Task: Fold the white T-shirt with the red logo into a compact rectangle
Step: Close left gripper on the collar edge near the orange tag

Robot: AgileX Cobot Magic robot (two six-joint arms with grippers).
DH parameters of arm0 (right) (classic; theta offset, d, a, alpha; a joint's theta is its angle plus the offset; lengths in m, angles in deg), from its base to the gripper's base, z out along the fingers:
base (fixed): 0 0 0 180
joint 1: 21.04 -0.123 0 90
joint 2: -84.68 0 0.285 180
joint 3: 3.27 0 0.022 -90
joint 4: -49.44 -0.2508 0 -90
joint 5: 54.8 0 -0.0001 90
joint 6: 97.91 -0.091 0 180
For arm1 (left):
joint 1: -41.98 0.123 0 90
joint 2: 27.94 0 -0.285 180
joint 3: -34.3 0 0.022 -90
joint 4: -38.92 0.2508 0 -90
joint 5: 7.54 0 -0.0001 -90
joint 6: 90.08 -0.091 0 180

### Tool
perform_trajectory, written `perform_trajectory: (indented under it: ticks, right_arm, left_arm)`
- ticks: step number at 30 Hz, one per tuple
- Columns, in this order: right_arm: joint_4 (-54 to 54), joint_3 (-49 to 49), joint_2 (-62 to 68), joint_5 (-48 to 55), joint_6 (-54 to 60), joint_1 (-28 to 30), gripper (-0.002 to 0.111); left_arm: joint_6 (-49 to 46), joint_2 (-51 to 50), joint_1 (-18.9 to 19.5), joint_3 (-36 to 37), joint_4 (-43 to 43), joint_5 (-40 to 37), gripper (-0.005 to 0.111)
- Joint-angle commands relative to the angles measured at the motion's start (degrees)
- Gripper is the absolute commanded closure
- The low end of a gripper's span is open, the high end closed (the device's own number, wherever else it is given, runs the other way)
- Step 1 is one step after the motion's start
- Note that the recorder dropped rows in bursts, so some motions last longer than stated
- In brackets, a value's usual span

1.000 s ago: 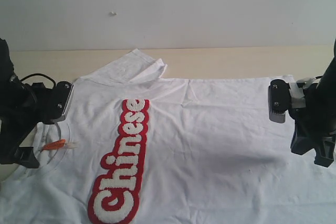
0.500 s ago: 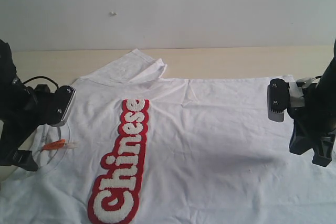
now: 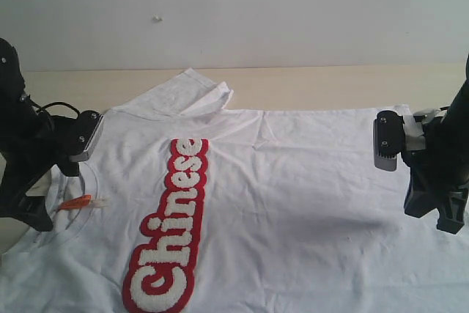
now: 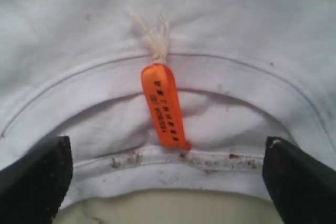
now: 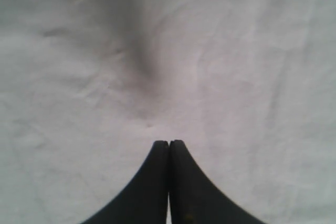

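Exterior view: T-shirt (image 3: 293, 181) flat on table (image 3: 308, 86), collar at 9 o'clock.
Logo (image 3: 170, 232): long axis 6 to 12 o'clock.
Left jaws: spread, orange tag (image 4: 164, 106) between them.
Right jaws: clenched over plain cloth.

Table: pale beige, wood-toned top (image 3: 315, 86); a bare strip ran along the far side, widest towards the left and right ends.
Wall: plain off-white, matt (image 3: 308, 12); stood directly behind the table's far edge and filled the upper part of the exterior view.
Wall mark: one small pale speck (image 3: 157, 18); sat left of middle, well above the table line; too small to identify.
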Motion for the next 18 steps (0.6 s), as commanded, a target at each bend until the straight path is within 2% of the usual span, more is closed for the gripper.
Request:
perform_trajectory:
  ticks: [1,9,18]
  right_arm:
    - [-0.36,0.29,-0.12,0.19,-0.1,-0.09,0.108]
    - [-0.36,0.29,-0.12,0.19,-0.1,-0.09,0.108]
    - [-0.36,0.29,-0.12,0.19,-0.1,-0.09,0.108]
  left_arm:
    - [-1.4,-0.08,0.1,-0.45,-3.66,-1.0,0.014]
    - [-1.33,-2.07,0.1,-0.45,-4.23,-1.97,0.014]
    - [-0.03,-4.59,0.1,-0.45,-4.58,1.01,0.014]
